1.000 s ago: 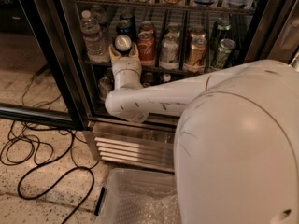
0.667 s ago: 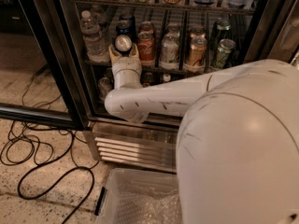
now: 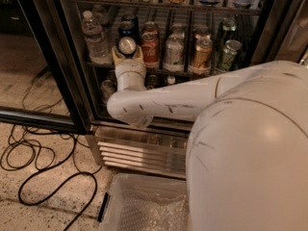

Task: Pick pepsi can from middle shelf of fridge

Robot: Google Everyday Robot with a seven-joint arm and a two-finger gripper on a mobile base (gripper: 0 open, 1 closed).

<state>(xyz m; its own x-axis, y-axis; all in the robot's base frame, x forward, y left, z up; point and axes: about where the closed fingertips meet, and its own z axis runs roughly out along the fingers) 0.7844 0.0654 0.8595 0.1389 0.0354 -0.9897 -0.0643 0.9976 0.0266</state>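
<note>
Fridge (image 3: 61,57) door open, black frame on the left, steel slatted base (image 3: 144,150) below. White arm (image 3: 168,104) reaches in from the right and turns upward at the wrist. Gripper (image 3: 127,57) is at the front of the middle shelf (image 3: 211,72), toward its left end. The tan fingers (image 3: 117,57) sit narrow on either side of a can, holding it. I take this for the pepsi can (image 3: 126,45), though only its round silver top shows above the wrist and its sides are hidden. A dark blue can (image 3: 127,28) stands just behind it. Water bottle (image 3: 96,40) is to its left and a red can (image 3: 150,47) just to its right. Further right are a silvery can (image 3: 174,52), a gold can (image 3: 202,54) and a tilted green can (image 3: 227,54). Black cables (image 3: 33,153) are looped on the speckled floor. A clear plastic bin (image 3: 144,206) stands in front of the base.
</note>
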